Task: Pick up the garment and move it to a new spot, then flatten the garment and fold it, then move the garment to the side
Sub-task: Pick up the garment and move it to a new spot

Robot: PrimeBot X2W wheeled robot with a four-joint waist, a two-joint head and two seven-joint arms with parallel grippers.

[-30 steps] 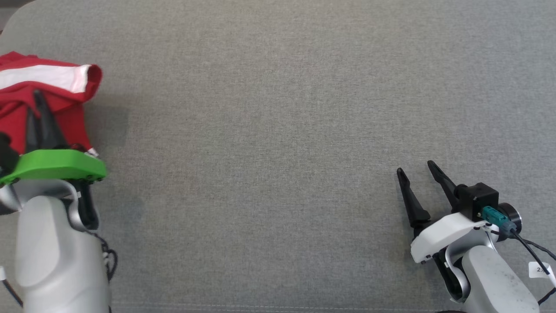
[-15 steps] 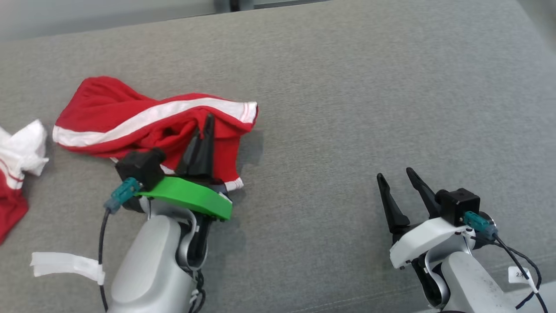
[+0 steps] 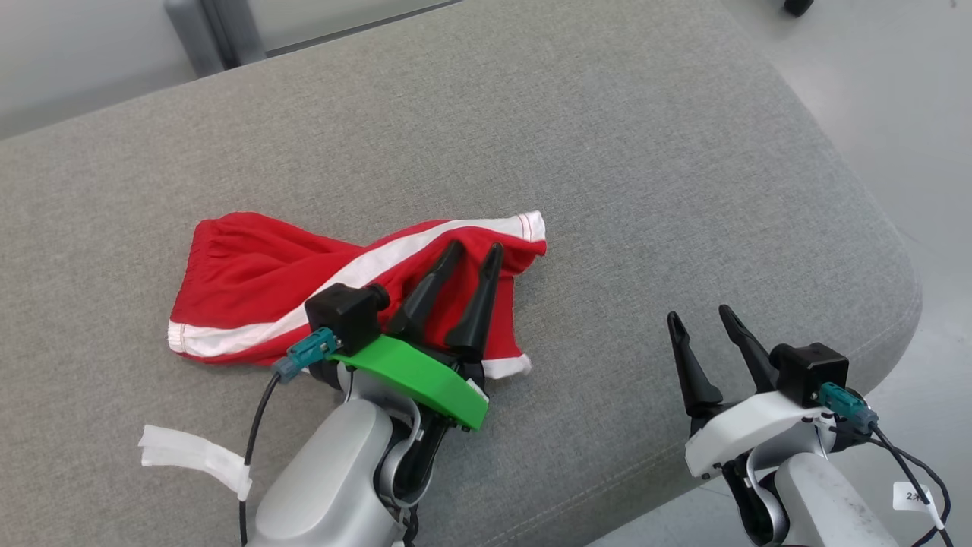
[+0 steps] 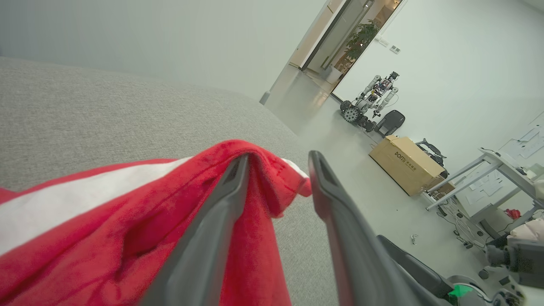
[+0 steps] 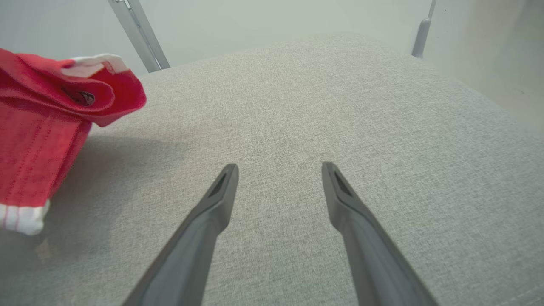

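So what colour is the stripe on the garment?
White: the stripe runs along the red garment. The head view shows it best.

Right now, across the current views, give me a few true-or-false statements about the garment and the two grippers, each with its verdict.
1. The left gripper is open above the garment. True.
2. The right gripper grips the garment. False: it is open over the bare grey cushion, apart from the garment.
3. The garment is red with a white stripe. True.
4. The garment lies neatly folded. False: it lies crumpled and bunched on the cushion.
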